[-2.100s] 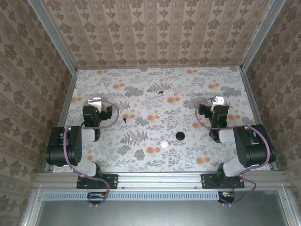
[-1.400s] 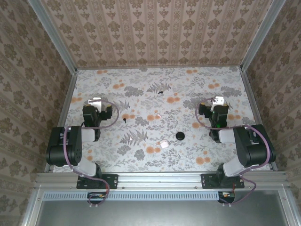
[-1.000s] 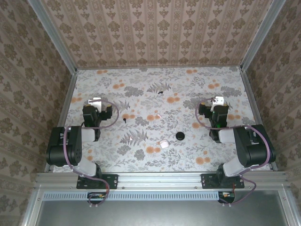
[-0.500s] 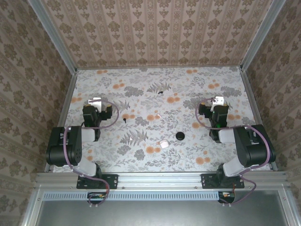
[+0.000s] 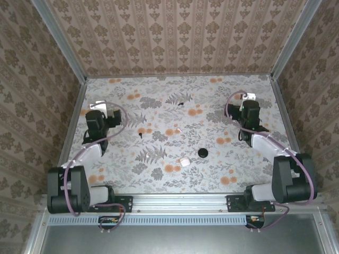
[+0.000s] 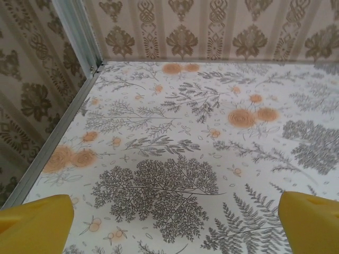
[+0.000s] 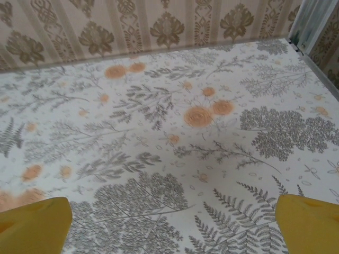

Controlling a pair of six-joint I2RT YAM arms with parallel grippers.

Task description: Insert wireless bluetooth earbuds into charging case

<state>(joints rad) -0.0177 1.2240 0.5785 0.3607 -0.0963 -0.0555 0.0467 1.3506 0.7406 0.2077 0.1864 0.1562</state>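
**Earbuds: two tiny black specks, loose on the table**

- Table: floral top, patterned walls on three sides.
- Left gripper: jaws spread wide, holding nothing, over the left side near the wall.
- Right gripper: jaws spread wide, holding nothing, over the far right.
- Round black case: middle of the table, toward the near edge.
- White block: near the case, on its near left.
- Earbuds: one far centre, the other left of centre. Both lie in the open, well apart from case and grippers.
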